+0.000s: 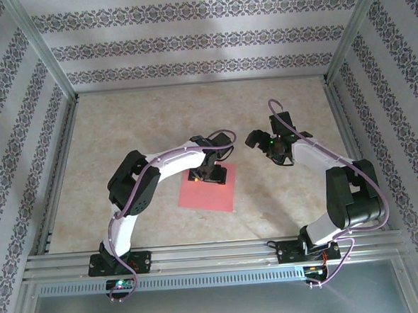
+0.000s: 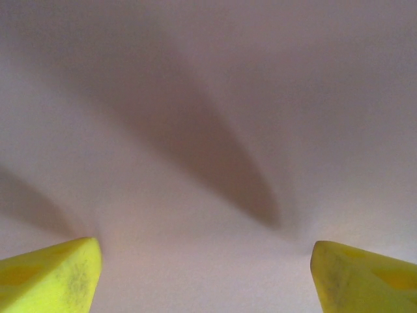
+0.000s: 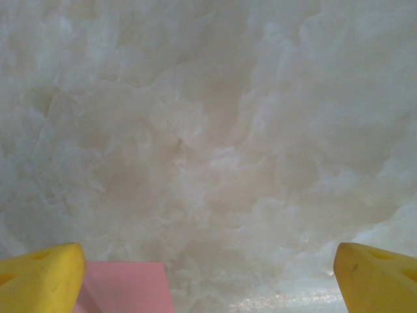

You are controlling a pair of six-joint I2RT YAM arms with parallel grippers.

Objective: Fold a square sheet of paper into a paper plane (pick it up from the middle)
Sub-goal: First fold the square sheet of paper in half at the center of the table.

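My left hand (image 2: 205, 251) hangs wide open just above the pink sheet (image 2: 215, 117). I judge the pickup is the step in hand: next I lower and pinch its middle. Off past the sheet's corner, my right hand (image 3: 208, 261) hovers wide open over bare surface (image 3: 208, 130).

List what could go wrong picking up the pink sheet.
The thin salmon-pink square paper sheet lies flat on the pale marbled table; the left jaws, spread wide close above it, may skid or crumple it instead of pinching its middle.
The right jaws hover open beside it, so nothing pins it if it slides.
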